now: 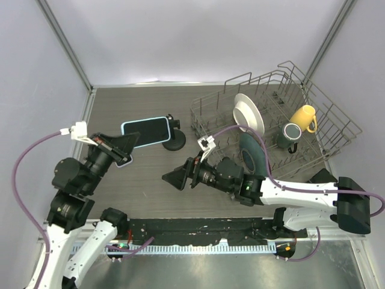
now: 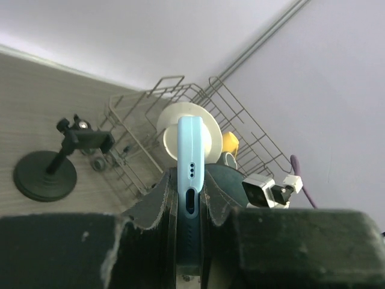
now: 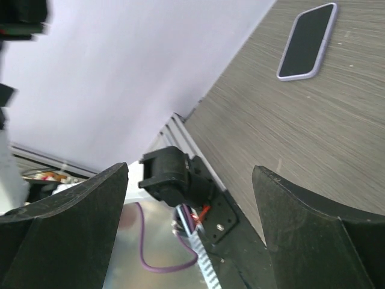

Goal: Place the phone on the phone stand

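— Top external view first: where do we have the phone (image 1: pixel 145 131)?
— We have it pinched in the left gripper (image 1: pixel 129 144), whose fingers press onto its near end. The rest juts out ahead of the fingertips, raised above the table (image 1: pixel 147 194), dark screen towards the overhead camera
— And the phone stand (image 1: pixel 174 142)?
— We see it just past the phone's far end, ahead of that gripper. From the left wrist it sits ahead and off to the left of the fingers, with a gap between its clamp head and the phone's pale blue edge
— What do we make of the right gripper (image 1: pixel 168 177)?
— Its jaws are spread wide, and in its wrist view we see the table's edge through the gap. It hangs on the near side of the stand, apart from the phone
— What else do we find around the grippers?
— A second phone (image 3: pixel 307 42) lies flat on the table, ahead of the right gripper's fingers in its wrist view, and the dish rack (image 1: pixel 325 141) stands back behind that gripper, beyond its arm
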Robot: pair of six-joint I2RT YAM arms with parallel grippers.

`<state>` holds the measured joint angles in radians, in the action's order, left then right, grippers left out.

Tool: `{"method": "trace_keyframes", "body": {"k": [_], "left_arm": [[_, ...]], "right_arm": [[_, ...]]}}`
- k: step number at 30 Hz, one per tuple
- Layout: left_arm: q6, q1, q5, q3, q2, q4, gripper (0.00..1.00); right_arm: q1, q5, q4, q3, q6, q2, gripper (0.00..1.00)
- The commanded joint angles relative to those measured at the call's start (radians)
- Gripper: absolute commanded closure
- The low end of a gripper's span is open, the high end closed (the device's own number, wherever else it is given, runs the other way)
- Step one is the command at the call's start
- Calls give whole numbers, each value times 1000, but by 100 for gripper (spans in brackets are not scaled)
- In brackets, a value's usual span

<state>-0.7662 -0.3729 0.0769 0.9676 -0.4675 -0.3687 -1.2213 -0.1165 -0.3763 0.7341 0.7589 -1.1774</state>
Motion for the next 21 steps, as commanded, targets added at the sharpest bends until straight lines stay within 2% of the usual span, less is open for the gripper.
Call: {"method": "trace_keyframes", "body": {"k": [1,2,5,9,11,14,21], "left_arm": [[-183,2,55,-75,-16,322,100],[-203,2,73,-85,-19,345,100],[-257,2,92,-124,-28,402,100],[-317,2,121,-187,-17,484,100],[-341,2,132,-207,-11,519,100],[-346,2,123,-225,0,501,100],[-389,2,130,-279,26,527,100]], "right_arm": [[20,15,-350,-51,114,-4,11],[25,17,-431,-80,120,5,11],[26,20,-506,-102,120,12,12],[45,-47,-472,-78,144,4,12],[89,-89,-492,-81,225,-2,12],[144,-11,-625,-84,313,-39,18],[224,67,-691,-39,359,-116,20]]}}
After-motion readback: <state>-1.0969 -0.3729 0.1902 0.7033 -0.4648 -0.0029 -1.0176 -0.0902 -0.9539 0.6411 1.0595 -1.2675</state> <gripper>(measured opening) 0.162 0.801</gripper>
